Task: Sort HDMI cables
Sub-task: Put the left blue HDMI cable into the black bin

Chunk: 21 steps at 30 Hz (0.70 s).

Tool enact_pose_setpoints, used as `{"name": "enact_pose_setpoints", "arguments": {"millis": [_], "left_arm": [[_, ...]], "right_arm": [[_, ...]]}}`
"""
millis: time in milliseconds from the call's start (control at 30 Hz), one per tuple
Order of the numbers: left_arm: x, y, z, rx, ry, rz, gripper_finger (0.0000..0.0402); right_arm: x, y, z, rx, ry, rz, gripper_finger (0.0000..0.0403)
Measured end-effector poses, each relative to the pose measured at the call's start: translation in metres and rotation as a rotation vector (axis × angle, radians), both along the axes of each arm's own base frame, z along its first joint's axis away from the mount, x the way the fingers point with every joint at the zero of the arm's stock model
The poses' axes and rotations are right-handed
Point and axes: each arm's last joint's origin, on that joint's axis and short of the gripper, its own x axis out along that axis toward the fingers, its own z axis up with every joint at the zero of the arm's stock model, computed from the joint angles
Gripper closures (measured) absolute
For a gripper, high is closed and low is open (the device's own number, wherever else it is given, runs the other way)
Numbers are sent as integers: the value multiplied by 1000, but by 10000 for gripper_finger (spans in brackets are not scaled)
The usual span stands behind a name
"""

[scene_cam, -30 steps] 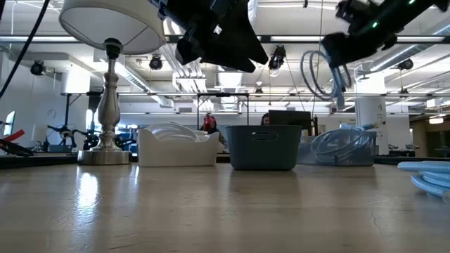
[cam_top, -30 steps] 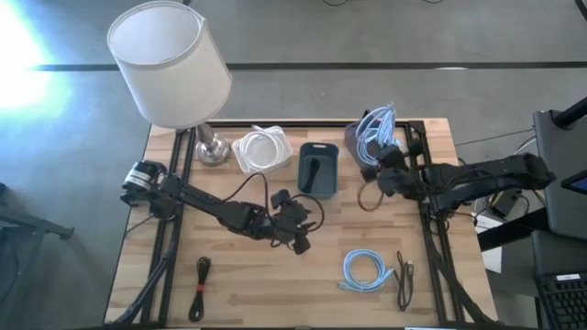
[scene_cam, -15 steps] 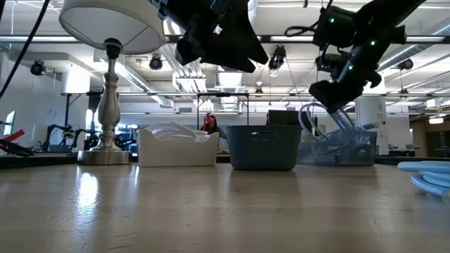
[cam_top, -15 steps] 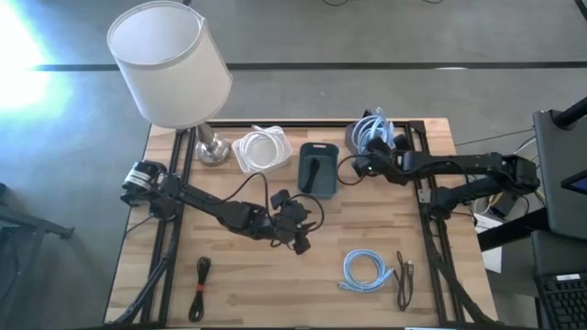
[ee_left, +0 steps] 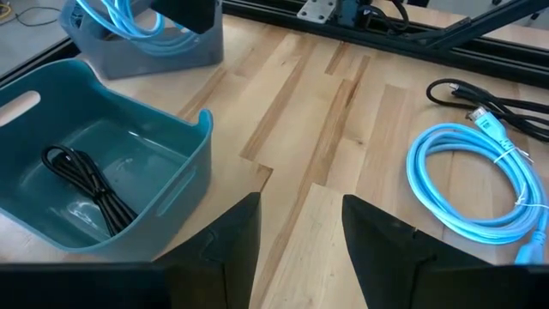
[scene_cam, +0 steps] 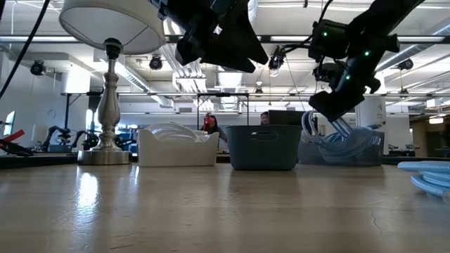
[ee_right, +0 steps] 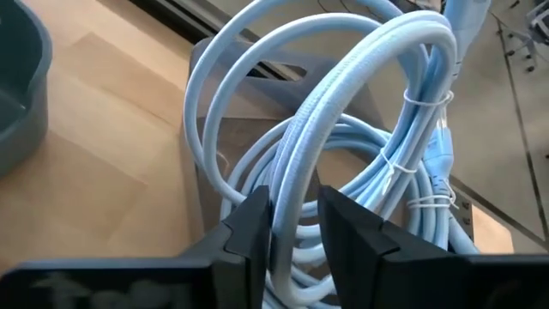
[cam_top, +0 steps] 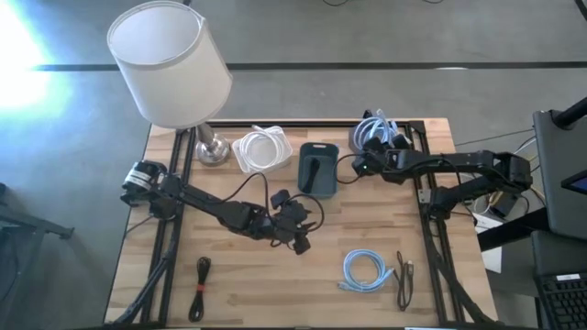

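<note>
Grey floor [cam_top: 385,55], white-shaded lamp [cam_top: 169,64], wooden table [cam_top: 367,229], bright ceiling lights [scene_cam: 232,77].

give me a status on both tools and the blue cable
Right tool opening on light-blue coil, low over the grey bin. Left tool open, mid-table, empty. Nothing in the way.
</note>
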Motion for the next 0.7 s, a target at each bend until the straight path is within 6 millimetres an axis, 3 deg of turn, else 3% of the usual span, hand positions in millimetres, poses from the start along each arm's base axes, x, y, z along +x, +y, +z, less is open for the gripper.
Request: {"name": "enact_pose_setpoints", "arguments": {"millis": [267, 467, 700], "left_arm": [[0, 0, 0, 1, 2, 0, 234], [0, 0, 0, 15, 8, -8, 234], [0, 0, 0, 23, 10, -13, 234]], "right_arm": [[-2, 1, 4, -19, 26, 27, 290], [-4, 0, 8, -160, 71, -37, 298], [-2, 4, 7, -155, 76, -13, 303]]}}
